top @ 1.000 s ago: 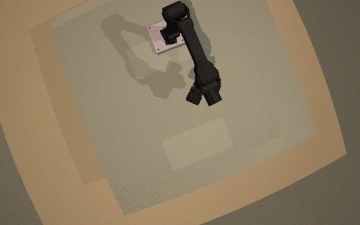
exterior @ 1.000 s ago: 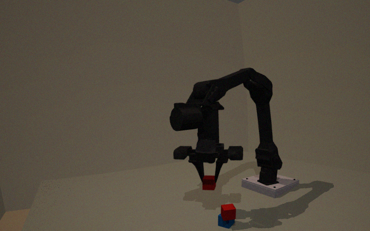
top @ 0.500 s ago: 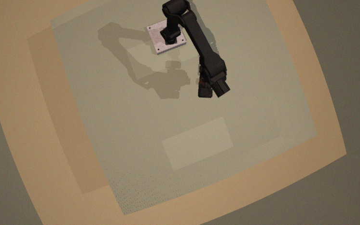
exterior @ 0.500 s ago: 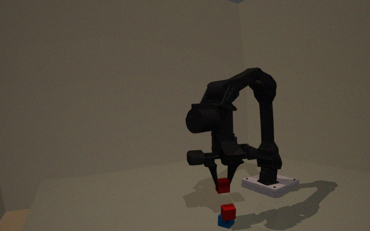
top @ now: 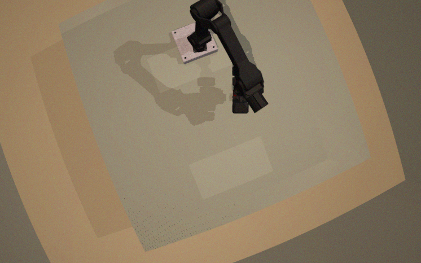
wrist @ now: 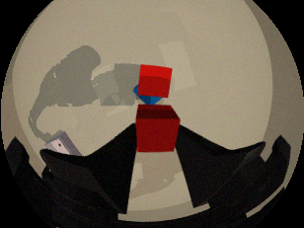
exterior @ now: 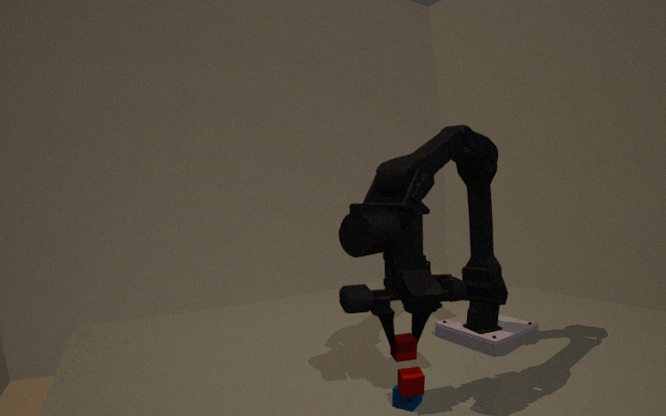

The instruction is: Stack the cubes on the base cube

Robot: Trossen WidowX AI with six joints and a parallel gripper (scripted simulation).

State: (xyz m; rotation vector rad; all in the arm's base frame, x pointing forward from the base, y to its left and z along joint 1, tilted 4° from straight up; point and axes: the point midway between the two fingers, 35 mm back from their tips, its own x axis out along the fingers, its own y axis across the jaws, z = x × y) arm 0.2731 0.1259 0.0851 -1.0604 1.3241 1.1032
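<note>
Above the small matte blue base cube (exterior: 405,400), a smooth red cube (exterior: 411,381) sits on its top, offset toward one corner; higher up, apart from that pair, a second matte red cube (exterior: 404,345) hangs clamped between the dark tapered fingers (exterior: 387,325) of the black parallel-jaw gripper (exterior: 403,338); beyond the base cube stands the arm's pale square mounting plate (exterior: 486,333).

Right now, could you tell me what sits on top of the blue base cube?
One red cube rests on the blue base cube, covering most of its top; the contact is hidden. The tool holds another red cube above.
</note>
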